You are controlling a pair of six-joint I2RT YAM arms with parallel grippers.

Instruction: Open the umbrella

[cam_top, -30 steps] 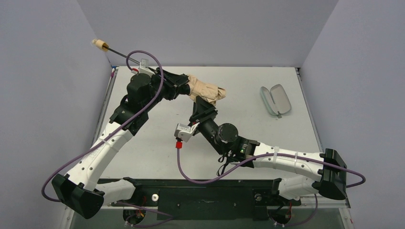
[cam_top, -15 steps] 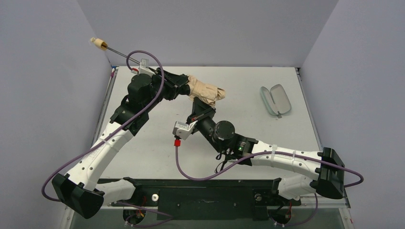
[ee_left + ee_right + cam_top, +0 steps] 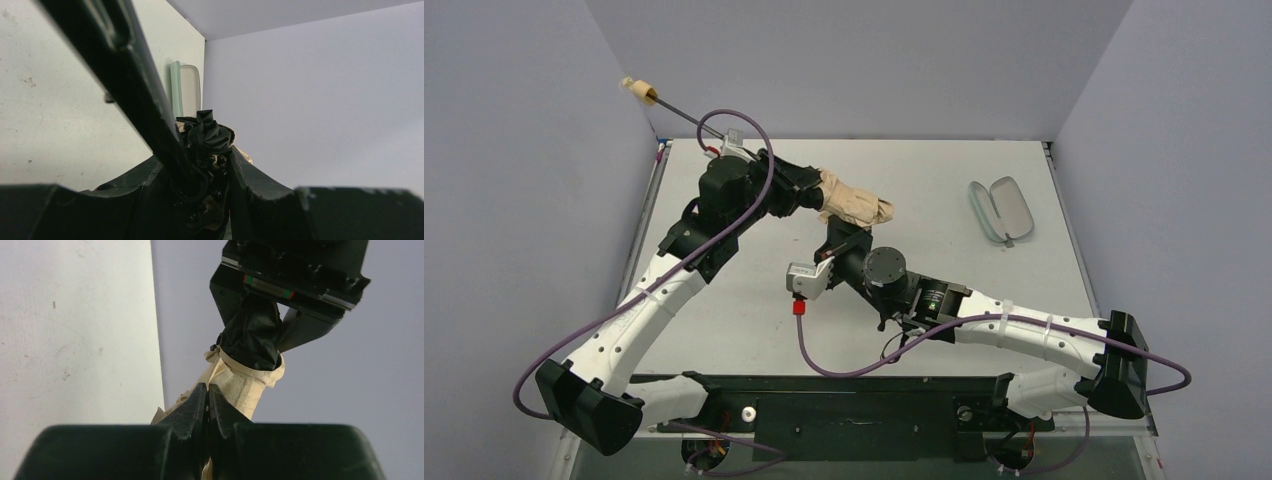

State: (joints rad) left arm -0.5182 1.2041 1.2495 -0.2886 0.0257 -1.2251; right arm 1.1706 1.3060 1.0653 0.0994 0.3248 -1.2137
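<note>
The umbrella is held closed above the table's back left. Its tan fabric bundle points right. Its thin black shaft runs up-left to the beige handle knob near the left wall. My left gripper is shut on the umbrella where shaft meets canopy. The left wrist view shows the shaft and bunched black lining between its fingers. My right gripper is shut on a fold of tan fabric from below. In the right wrist view its tips pinch the fabric.
A pale mint-green oval case lies open at the table's back right, also seen in the left wrist view. Grey walls stand on the left, back and right. Purple cables loop off both arms.
The left arm has shifted slightly right and tilted the umbrella, and the knob has risen a little. The right wrist has moved a little left, and its gripper has shut on the fabric.
</note>
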